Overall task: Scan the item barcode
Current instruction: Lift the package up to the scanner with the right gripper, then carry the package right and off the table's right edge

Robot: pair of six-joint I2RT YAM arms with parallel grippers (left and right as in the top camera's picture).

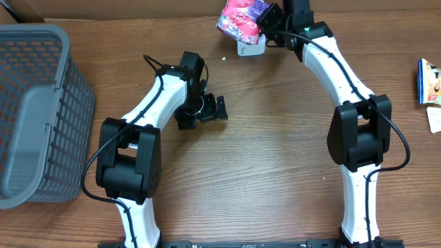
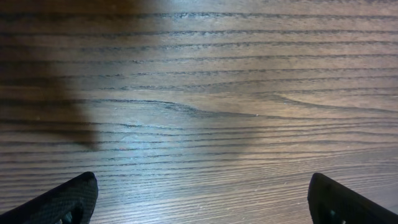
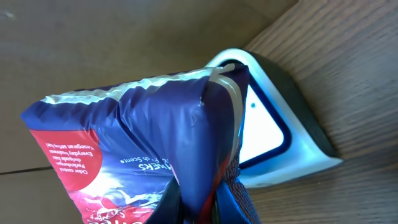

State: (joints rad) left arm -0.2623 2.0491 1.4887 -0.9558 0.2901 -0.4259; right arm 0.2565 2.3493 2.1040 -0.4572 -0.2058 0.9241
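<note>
My right gripper [image 1: 265,26] is shut on a blue, red and pink packet [image 1: 241,16], the item, at the far edge of the table. In the right wrist view the packet [image 3: 130,149] is pinched between the fingers [image 3: 233,180] and hangs over the white scanner [image 3: 273,146] with its lit window. The scanner [image 1: 251,47] peeks out beneath the packet from above. No barcode shows in any view. My left gripper [image 1: 207,110] hovers open over bare wood at mid-table, its two fingertips [image 2: 68,199] wide apart with nothing between them.
A grey mesh basket [image 1: 34,117] stands at the left edge. A blue and white packet [image 1: 428,81] and a white card [image 1: 434,118] lie at the right edge. Brown cardboard runs along the back of the table.
</note>
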